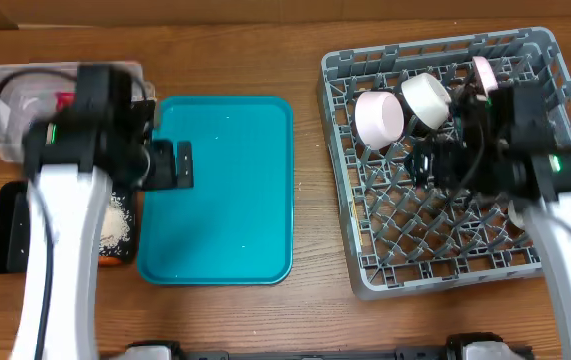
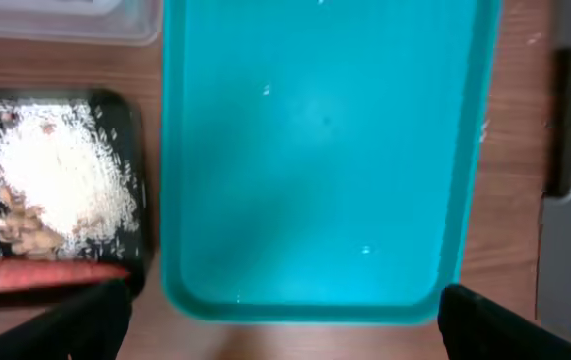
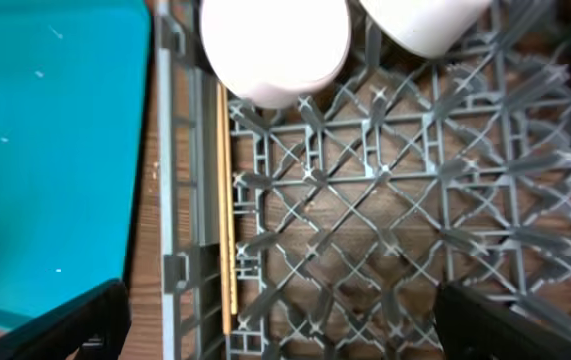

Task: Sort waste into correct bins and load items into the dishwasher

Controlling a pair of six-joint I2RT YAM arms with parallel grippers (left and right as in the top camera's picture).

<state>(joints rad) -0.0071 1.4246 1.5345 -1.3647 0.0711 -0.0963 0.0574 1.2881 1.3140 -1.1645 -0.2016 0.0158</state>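
The teal tray [image 1: 225, 190] lies bare in the middle; it also fills the left wrist view [image 2: 315, 150]. My left gripper [image 1: 183, 165] hovers open and empty at the tray's left edge [image 2: 280, 335]. A black food container [image 1: 10, 225] with rice, nuts and a carrot [image 2: 45, 274] lies left of the tray. The grey dishwasher rack [image 1: 337, 180] holds a pink cup [image 1: 378, 117] and a white cup [image 1: 427, 98]. My right gripper [image 1: 427, 160] is open and empty over the rack's middle [image 3: 285, 335]. A wooden chopstick [image 3: 227, 200] lies along the rack's left side.
A clear plastic bin [image 1: 15, 95] stands at the back left, partly under my left arm. Another pink item [image 1: 484, 72] leans at the rack's back. Bare wooden table shows between the tray and the rack [image 1: 310, 200].
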